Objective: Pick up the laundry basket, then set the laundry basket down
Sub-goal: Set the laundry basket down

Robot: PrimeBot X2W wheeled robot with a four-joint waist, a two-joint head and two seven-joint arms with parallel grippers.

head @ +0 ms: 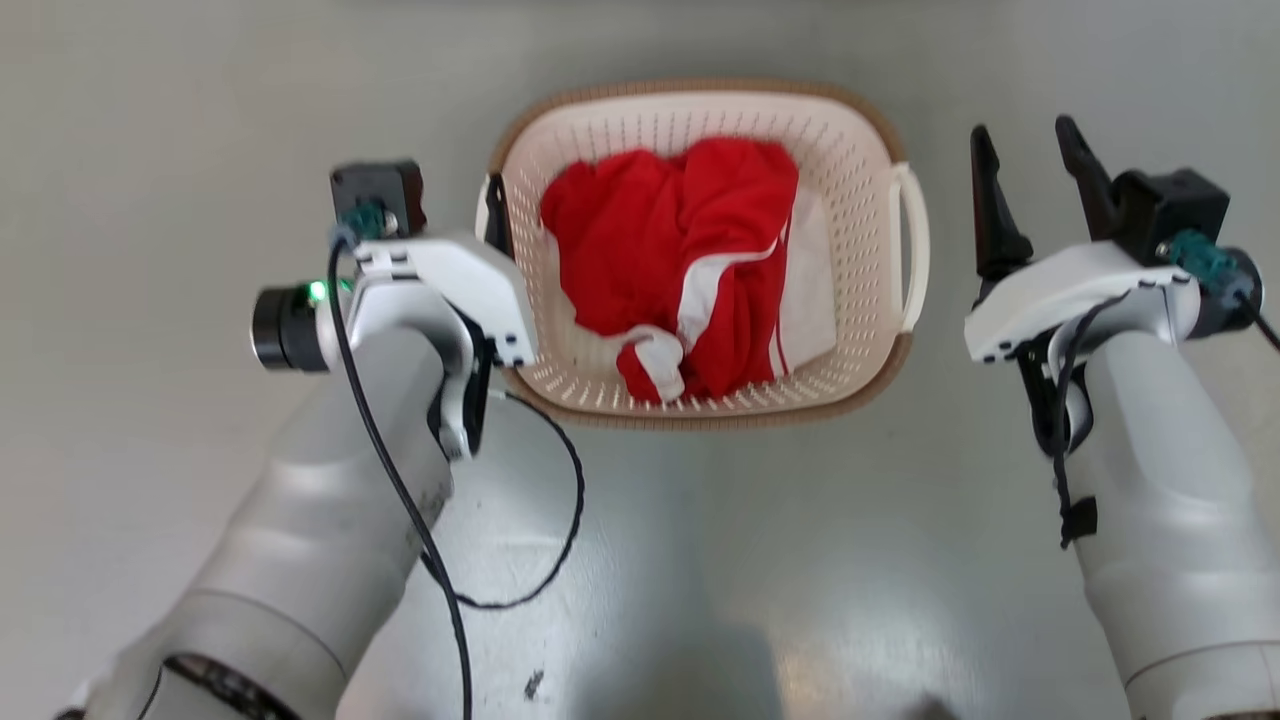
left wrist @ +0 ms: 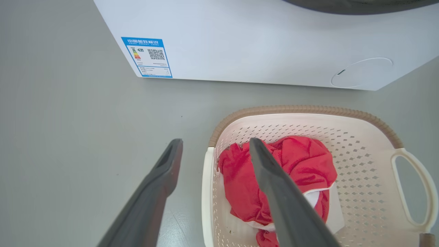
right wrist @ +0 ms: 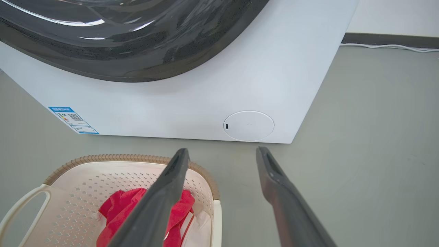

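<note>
Laundry basket on floor near washing machine, ungripped. Left gripper jaws spread astride left handle; right gripper jaws spread, just beside right handle. Probably pre-grasp: lift, set-down pending.

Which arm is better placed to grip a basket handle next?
Left. The left end effector, open, brackets the basket's left handle; the right end effector, also open, sits out beside the right handle, apart from it.

Laundry basket cream, perforated, brown rim; garment red, white stripes; floor grey.
</note>
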